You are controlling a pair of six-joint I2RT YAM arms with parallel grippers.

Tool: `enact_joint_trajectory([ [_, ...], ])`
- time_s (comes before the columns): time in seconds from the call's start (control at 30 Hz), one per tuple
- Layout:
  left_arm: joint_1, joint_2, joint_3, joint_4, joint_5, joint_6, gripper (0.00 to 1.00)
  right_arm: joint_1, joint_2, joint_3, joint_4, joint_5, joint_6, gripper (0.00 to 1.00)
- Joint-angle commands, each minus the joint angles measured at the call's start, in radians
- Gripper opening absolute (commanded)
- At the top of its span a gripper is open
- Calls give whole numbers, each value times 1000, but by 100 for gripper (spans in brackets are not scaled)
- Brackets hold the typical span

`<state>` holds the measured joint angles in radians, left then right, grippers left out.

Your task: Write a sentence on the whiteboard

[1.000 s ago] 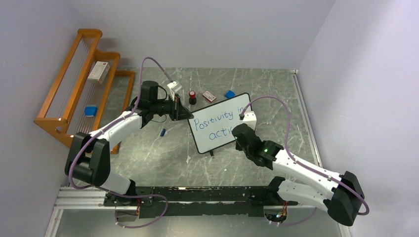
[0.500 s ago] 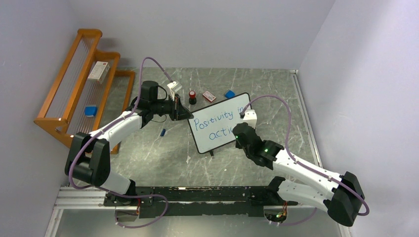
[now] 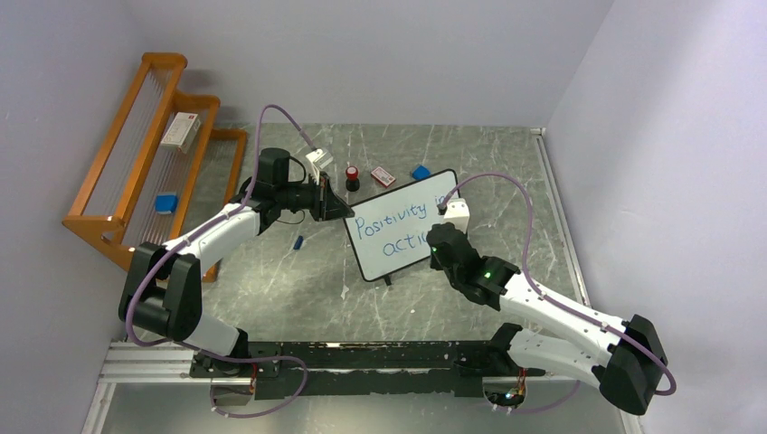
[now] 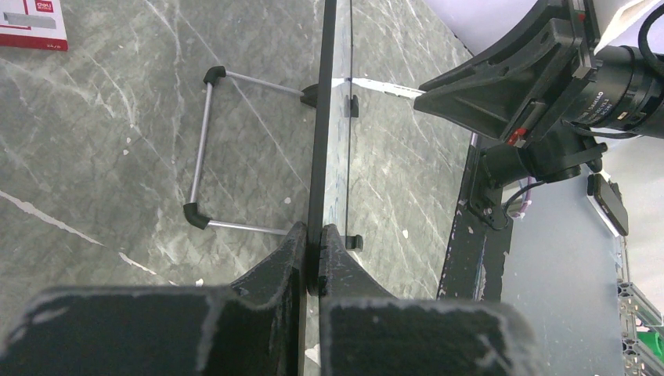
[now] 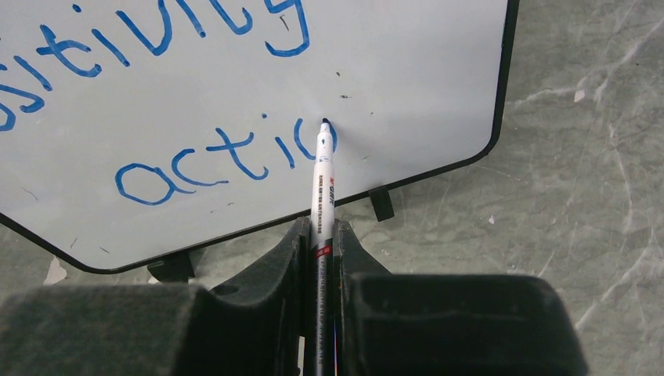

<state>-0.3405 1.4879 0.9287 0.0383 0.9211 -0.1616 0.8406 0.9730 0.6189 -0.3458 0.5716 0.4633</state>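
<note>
- Blue handwriting, the sentence, runs in two lines across the whiteboard. The upper line begins "Positivity" and the lower reads "actio".
- The whiteboard stands on the grey marbled surface, nearer its far edge than its near edge and about midway between left and right. It is tilted back on a wire stand.
- The left gripper is closed on the board's thin black frame at its left edge, one finger on each face.
- The right gripper is clamped narrowly on a white marker pen, which points up out of the jaws.
- The pen's dark tip touches the glossy white face at the last letter of the lower line, near the board's lower right corner.
- A wooden rack leans at the surface's far left corner, well apart from the board.
- A small blue cap lies on the surface below the left gripper, just left of the board.
</note>
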Motion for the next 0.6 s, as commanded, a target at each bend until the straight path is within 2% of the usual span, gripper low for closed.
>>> enact_joint_trajectory([
  [0.0, 0, 36, -1, -83, -76, 63, 5, -8, -13, 24, 56, -19, -12, 0],
  [0.57, 0, 34, -1, -84, -81, 65, 5, -8, -17, 24, 40, -74, -28, 0],
])
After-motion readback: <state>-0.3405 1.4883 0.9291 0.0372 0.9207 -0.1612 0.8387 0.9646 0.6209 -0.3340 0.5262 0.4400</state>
